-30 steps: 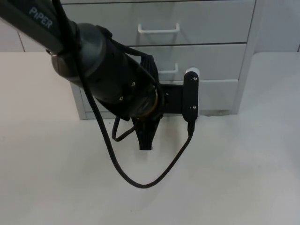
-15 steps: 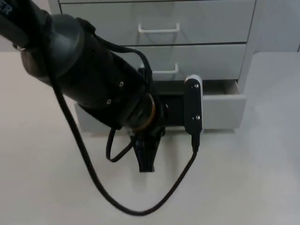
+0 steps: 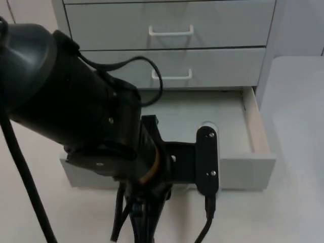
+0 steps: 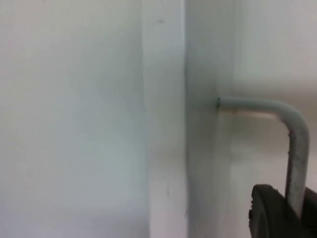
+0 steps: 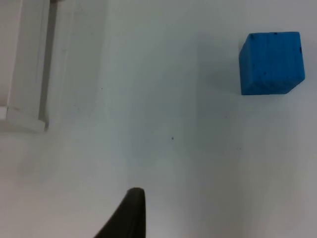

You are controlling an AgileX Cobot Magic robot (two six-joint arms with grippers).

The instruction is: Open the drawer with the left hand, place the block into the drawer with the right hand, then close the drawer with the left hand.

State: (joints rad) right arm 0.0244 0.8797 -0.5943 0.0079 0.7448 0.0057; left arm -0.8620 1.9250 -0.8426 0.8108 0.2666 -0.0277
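Behind the left arm, the grey cabinet (image 3: 167,30) stands against the back of the white table (image 3: 298,152), and its bottom drawer (image 3: 253,167) is drawn far out, the empty floor showing beyond the arm. The opening step looks nearly or fully done. The next move calls for the left gripper (image 4: 285,218) to let go of the handle (image 4: 292,144) and clear away from the drawer front, so that the right arm can fetch the block (image 5: 271,63) and carry it over the drawer's rim.

The left gripper is at the drawer front, just in front of the pulled-out panel. In the left wrist view a black fingertip (image 4: 272,213) lies against the bent white handle, touching it; whether the fingers are clenched on the handle cannot be told.

The right gripper (image 5: 124,218) waits over bare table, with one dark fingertip visible; it is open. The blue block sits on the table well ahead of it and off to one side, apart from the cabinet's edge (image 5: 25,64).
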